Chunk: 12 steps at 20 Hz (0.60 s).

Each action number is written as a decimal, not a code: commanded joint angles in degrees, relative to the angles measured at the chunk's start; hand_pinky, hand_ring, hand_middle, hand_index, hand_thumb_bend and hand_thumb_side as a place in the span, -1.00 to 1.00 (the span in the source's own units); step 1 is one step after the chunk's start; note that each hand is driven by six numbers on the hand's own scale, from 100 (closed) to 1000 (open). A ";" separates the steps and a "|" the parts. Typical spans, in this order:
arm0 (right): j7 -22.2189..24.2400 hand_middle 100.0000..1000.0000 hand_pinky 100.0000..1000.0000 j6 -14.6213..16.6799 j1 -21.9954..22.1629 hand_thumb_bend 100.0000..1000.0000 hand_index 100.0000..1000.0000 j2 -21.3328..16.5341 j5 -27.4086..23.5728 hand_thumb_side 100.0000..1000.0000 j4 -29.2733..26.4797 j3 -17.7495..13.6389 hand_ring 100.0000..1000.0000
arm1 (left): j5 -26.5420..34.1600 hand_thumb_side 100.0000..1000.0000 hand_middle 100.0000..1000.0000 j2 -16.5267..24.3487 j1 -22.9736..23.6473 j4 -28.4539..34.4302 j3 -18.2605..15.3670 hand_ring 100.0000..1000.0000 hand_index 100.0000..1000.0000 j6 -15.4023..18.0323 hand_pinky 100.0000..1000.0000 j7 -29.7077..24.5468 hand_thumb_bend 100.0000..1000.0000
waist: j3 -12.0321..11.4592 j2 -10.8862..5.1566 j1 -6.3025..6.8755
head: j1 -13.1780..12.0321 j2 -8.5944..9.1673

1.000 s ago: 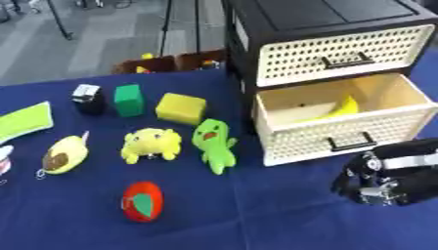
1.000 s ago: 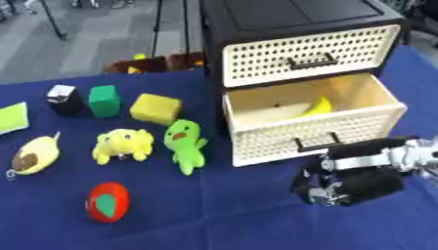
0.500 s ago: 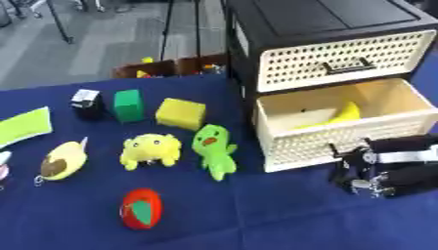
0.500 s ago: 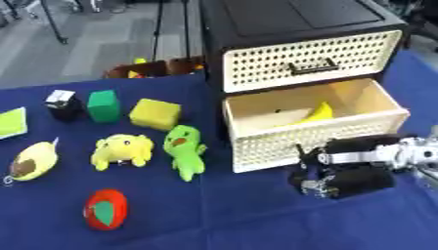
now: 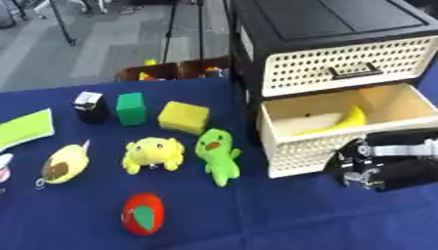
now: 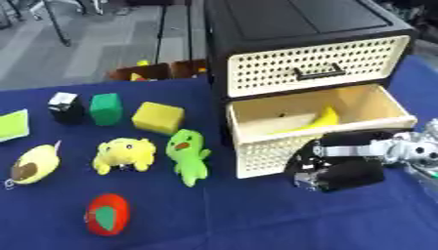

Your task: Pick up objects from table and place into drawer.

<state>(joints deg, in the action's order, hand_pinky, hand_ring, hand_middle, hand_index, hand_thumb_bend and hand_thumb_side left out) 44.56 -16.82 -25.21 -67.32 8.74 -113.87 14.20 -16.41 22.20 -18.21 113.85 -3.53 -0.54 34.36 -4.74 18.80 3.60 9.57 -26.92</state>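
The right hand sits clenched and empty against the open drawer front, toys like the frog undelivered; reaching left, it could nudge the drawer shut

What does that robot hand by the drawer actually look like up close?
The right hand is a bulky black block with silver metal pieces at its finger joints. A pale silver-grey band crosses its back, and the wrist behind it is silvery mechanical parts. No other hand shows.
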 commanded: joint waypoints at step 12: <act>2.22 0.61 -0.31 -4.07 -5.70 -1.00 0.79 1.40 7.12 1.00 3.76 0.79 0.30 | 0.89 0.79 0.17 -0.02 -0.20 0.74 -0.29 0.19 0.57 0.45 -0.19 -0.55 -0.81 | -0.48 -0.24 -0.28 | 0.70 2.68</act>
<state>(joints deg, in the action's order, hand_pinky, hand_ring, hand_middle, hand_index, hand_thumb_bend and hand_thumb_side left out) 46.01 -20.31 -30.10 -64.99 14.82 -110.83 15.41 -15.67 21.60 -18.17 113.85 -3.51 -0.20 33.93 -5.12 19.45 3.46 10.15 -25.00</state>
